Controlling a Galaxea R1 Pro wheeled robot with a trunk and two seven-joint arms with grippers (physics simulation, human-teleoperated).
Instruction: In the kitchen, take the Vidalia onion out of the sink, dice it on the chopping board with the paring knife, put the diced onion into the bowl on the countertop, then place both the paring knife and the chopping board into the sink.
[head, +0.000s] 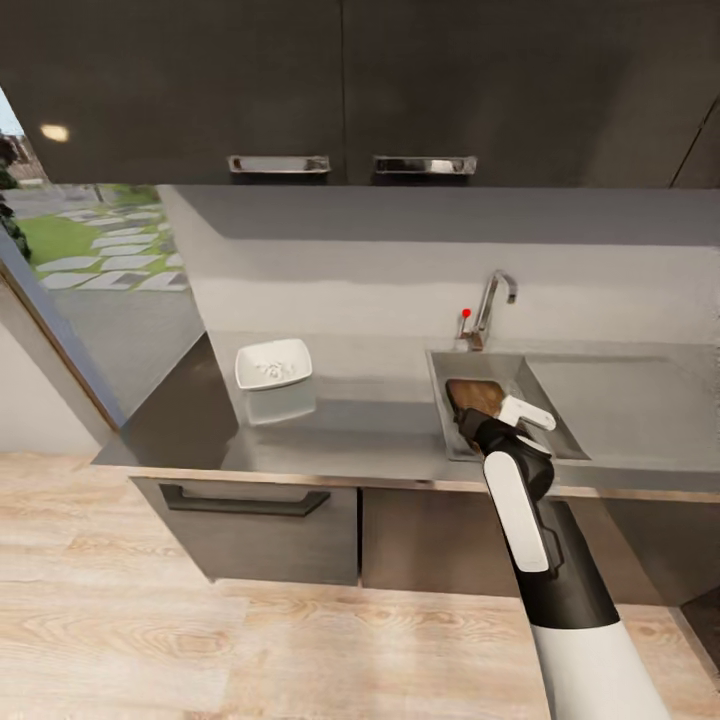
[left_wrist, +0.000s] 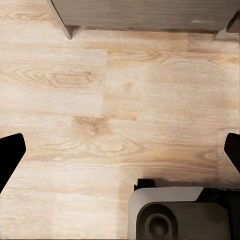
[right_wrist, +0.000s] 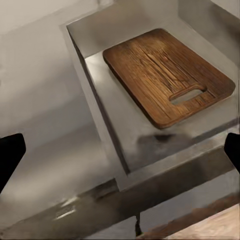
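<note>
chopping board (right_wrist: 167, 75) flat in sink (right_wrist: 107, 122) | right tool (right_wrist: 120, 150) open above

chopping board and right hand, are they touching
Apart. The right wrist view shows the chopping board lying flat in the sink, with the right hand open and bare steel between its fingertips and the board.

A: Any words, labels, brands or numbers to read anywhere?

B: None. The chopping board (right_wrist: 167, 75) in the sink (head: 446, 438) shows bare wood grain, the bowl (head: 273, 364) on the desk (head: 380, 430) is plain white, and the cabinet fronts (head: 340, 90) carry no lettering.

A: And the tap?

B: The tap (head: 490, 305) is unmarked.
</note>
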